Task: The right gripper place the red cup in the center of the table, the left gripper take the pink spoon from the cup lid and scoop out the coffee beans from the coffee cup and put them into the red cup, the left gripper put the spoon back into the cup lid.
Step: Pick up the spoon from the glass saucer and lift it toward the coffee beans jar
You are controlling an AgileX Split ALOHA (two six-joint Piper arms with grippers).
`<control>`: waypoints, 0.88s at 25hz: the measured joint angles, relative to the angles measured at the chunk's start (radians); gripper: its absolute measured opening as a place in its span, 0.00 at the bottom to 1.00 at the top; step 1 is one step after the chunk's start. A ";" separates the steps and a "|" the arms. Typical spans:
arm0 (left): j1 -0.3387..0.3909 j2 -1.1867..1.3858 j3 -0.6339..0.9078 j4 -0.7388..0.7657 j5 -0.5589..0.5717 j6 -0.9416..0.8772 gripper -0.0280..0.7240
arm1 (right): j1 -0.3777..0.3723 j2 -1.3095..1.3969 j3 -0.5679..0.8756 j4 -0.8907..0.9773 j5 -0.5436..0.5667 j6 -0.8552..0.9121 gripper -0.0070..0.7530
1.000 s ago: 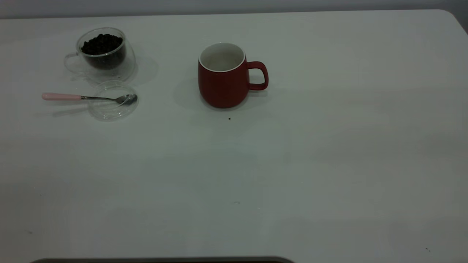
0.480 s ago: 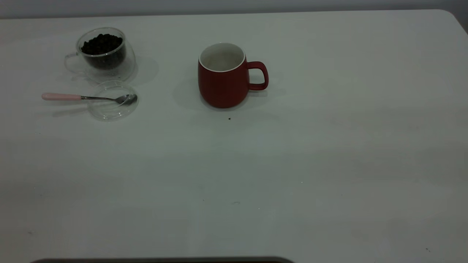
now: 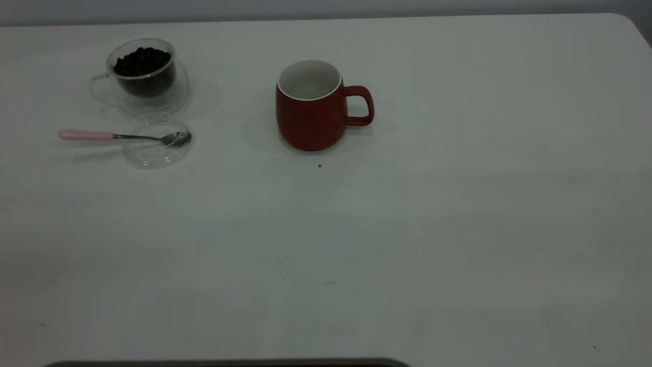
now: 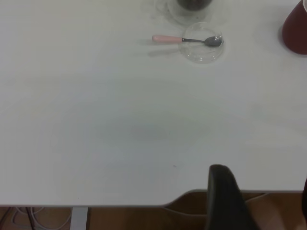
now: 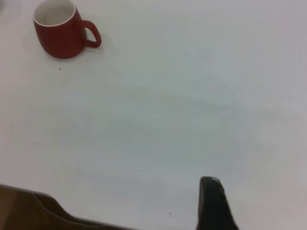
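The red cup [image 3: 310, 114] stands upright near the table's [image 3: 458, 204] middle, handle to the right, white inside. It also shows in the right wrist view [image 5: 60, 38]. The coffee cup [image 3: 145, 76] at the far left holds coffee beans [image 3: 141, 60]. In front of it lies the cup lid [image 3: 158, 145], with the pink spoon [image 3: 117, 136] resting bowl-on-lid and handle pointing left. Neither gripper shows in the exterior view. My left gripper [image 4: 261, 175] is open at the near table edge, far from the spoon [image 4: 184, 40]. My right gripper [image 5: 259, 184] is open, far from the red cup.
A small dark speck [image 3: 320, 165] lies just in front of the red cup. A dark edge [image 3: 224, 363] runs along the table's near side. The table's rounded corner [image 3: 634, 23] is at the far right.
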 joint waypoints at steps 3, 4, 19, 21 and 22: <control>0.000 0.000 0.000 0.000 0.000 0.000 0.62 | 0.000 0.000 0.000 0.003 0.000 0.000 0.64; 0.000 0.000 0.000 0.000 0.000 0.000 0.62 | 0.000 0.000 0.000 0.003 0.000 0.000 0.63; 0.000 -0.001 0.000 0.000 0.000 -0.002 0.62 | 0.000 0.000 0.000 0.003 0.000 0.000 0.53; 0.000 -0.001 0.000 -0.001 0.000 -0.002 0.62 | 0.000 0.000 0.000 0.003 0.000 0.000 0.52; 0.000 -0.001 0.000 -0.004 -0.001 -0.002 0.62 | 0.000 0.000 0.000 0.003 0.000 0.000 0.52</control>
